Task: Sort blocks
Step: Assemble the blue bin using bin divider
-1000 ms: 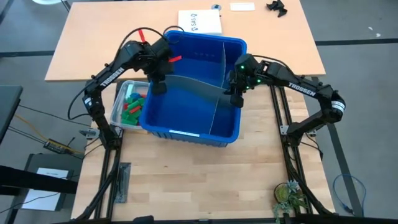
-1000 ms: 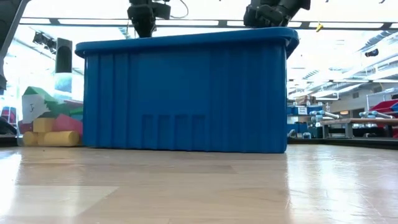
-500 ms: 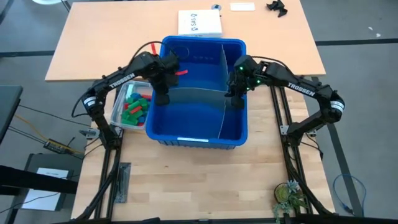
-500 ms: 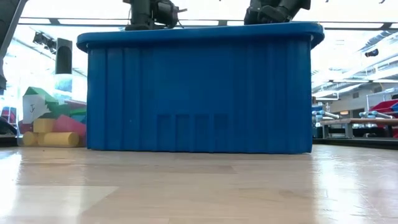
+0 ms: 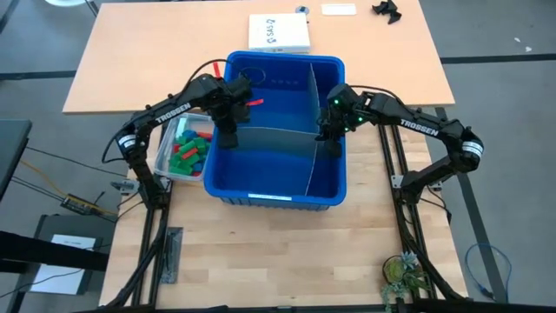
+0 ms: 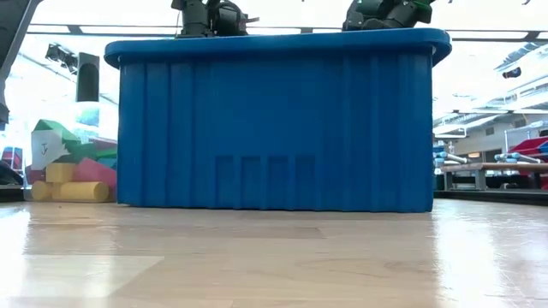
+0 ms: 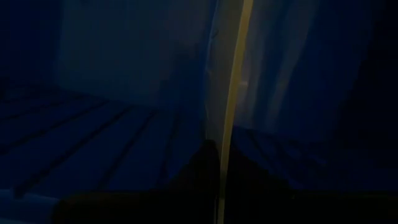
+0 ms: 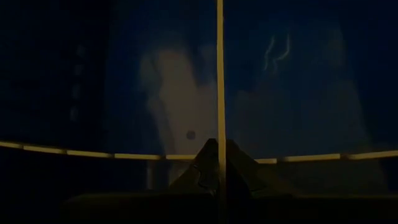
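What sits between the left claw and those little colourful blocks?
In the high view, only the blue bin's left wall separates the left claw, shut on a divider inside, from the blocks in their clear tub.

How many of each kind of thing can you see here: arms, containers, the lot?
Robot arms: 2 (left arm, right arm)
Blue bin: 1
Clear tub: 1
White box: 1
Small plant: 1
Total: 6, leaving out the blocks, too jumbled to count.

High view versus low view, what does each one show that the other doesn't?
Only the high view shows the bin's dividers and a white box on the far table. Only the low view shows the room behind. Both show the blue bin, with the left gripper and right gripper at its rim.
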Robot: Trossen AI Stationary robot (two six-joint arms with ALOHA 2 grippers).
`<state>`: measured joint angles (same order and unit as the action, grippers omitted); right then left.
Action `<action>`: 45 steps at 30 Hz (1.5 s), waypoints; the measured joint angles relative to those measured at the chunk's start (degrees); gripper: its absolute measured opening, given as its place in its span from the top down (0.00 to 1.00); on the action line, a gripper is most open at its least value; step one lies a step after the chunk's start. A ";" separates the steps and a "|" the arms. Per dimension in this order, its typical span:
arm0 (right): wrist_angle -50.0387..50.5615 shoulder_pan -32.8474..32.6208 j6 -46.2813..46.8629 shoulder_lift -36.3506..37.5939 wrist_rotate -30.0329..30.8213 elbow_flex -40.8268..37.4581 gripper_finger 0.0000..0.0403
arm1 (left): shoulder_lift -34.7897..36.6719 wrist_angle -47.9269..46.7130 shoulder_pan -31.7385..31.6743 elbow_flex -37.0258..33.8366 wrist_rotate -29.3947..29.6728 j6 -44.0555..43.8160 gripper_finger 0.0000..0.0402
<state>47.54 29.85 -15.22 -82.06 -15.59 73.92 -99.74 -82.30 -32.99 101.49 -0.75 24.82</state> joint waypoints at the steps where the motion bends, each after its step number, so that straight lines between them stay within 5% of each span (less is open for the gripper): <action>1: -0.10 0.00 0.21 0.00 0.04 -0.33 0.99 | 0.00 0.12 0.00 0.00 -0.04 0.00 0.95; 8: 1.92 -0.13 6.63 -0.26 2.82 3.22 0.86 | -0.15 -0.87 0.07 1.87 -0.72 -3.57 0.89; 15: 8.61 -0.57 4.96 0.79 4.49 15.42 0.69 | 0.39 -2.23 0.08 12.96 -0.91 -4.26 0.76; 19: 4.20 -0.55 4.90 0.91 2.44 15.95 0.67 | 1.23 7.56 0.06 15.10 -5.42 -4.10 0.76; 24: -12.24 -1.52 6.06 2.08 -1.59 4.57 0.76 | 4.77 26.78 1.02 5.63 -16.52 -4.26 0.83; 29: -34.31 -2.10 8.83 4.61 -1.59 -9.17 0.95 | 9.04 48.99 3.15 -10.83 -17.65 -6.73 0.95; 33: -47.19 -1.97 12.07 4.74 -1.48 -17.29 0.98 | 10.67 64.54 3.76 -22.94 -18.86 -8.64 0.98; 45: -58.93 -1.60 9.75 4.78 0.98 -29.35 0.99 | 10.21 86.42 4.24 -40.52 -19.44 -16.15 0.97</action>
<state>-11.39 28.25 -5.47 -77.28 -14.61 44.56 -89.54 4.11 -28.75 60.98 -20.19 8.67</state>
